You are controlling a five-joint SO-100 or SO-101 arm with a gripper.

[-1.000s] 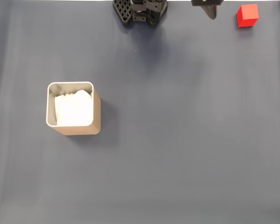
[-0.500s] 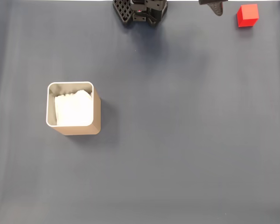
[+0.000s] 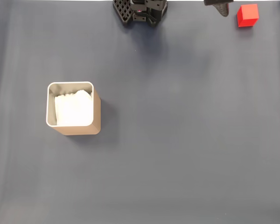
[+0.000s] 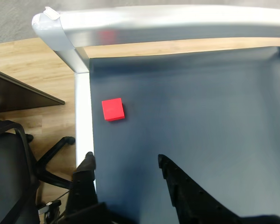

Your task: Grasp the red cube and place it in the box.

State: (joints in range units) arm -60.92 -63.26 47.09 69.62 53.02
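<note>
Early going here, and nothing is in hand yet. In the wrist view the black two-finger end effector [image 4: 126, 161] has its fingers spread wide with bare dark surface between them, pinching nothing at all. The small bright red matte cube [image 4: 113, 109] sits ahead of the fingertips and a little toward the left finger, clearly apart from both, resting flat on the dark blue-grey counter [image 4: 200, 107] close to its pale metal edge rail [image 4: 83, 112]. Beyond that rail there's wooden floor and a black office chair [image 4: 18, 177].

From the fixed view, the end effector [image 3: 218, 6] pokes in at the top edge with the cube [image 3: 247, 15] just to its right, near but not touching. The square tan box with rounded corners, thin metallic rim and white lining [image 3: 96, 116] stands well away from the end effector, down toward the lower left of that view, and it holds only its white lining, no cube.

So the tally, as I judge it: the approach is under way, the fingers look ready for the grasp, but the grasp, the lift, the long carry across the counter and the drop into the box all remain.
</note>
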